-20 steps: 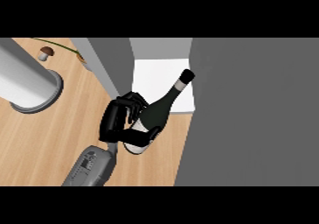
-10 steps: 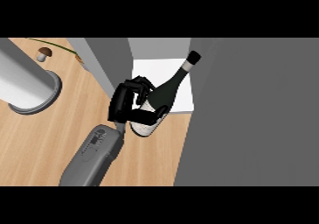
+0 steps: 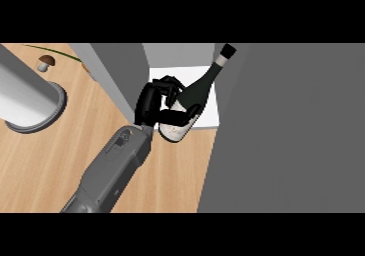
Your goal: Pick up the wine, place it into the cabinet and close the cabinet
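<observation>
The dark wine bottle (image 3: 198,93) with a pale label lies tilted. Its neck points up and to the right into the cabinet opening, and its base hangs over the wooden counter (image 3: 45,165). My left hand (image 3: 151,99) is curled round the lower body of the bottle from the left, with its grey forearm (image 3: 111,170) running down to the lower left. The bottle is above the white cabinet shelf (image 3: 177,71), between the grey left wall (image 3: 115,70) and a big grey panel (image 3: 296,130) on the right. My right hand does not show.
A broad grey cylinder on a ring base (image 3: 22,97) stands at the left of the counter. A small mushroom (image 3: 45,62) lies at the far left corner. The grey panel on the right fills that side of the view.
The hand and the bottle have moved up and to the right, so the neck is deeper in the cabinet opening. More of the forearm shows.
</observation>
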Robot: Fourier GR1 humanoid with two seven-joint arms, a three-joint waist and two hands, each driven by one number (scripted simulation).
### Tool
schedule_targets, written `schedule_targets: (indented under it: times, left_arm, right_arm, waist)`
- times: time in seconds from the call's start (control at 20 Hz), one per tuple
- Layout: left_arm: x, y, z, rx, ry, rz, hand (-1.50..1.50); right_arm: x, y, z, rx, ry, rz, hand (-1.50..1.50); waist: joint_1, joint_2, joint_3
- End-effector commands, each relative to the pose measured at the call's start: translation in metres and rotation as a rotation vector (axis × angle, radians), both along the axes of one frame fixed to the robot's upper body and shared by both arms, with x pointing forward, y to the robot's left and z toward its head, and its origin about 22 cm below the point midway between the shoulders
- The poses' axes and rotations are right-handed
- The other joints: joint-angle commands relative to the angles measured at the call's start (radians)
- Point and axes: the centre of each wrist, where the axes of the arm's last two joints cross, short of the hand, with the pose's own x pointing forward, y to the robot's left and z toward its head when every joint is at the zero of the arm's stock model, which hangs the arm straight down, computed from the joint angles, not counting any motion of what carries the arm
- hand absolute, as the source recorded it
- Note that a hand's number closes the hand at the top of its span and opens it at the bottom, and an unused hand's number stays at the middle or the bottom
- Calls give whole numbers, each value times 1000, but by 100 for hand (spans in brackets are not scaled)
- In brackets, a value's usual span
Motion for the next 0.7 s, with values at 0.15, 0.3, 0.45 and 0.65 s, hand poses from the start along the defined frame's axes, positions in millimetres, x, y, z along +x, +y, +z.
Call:
schedule_targets:
  times: [0.15,0.3,0.45,0.65]
  left_arm:
    - [25,-11,10,61,34,47,150]
    - [20,-9,-5,169,40,58,150]
    - [30,-19,11,162,87,97,150]
    - [39,-9,8,117,105,144,150]
  right_arm:
    - [-22,-8,31,115,-33,77,-150]
    - [-35,-7,31,123,14,86,-150]
    - [-25,-4,26,108,-8,103,-150]
    - [-22,0,21,122,-22,96,-150]
  waist:
    - [-20,9,1]
    - [-31,1,1]
    - [-39,9,0]
    - [-41,17,-1]
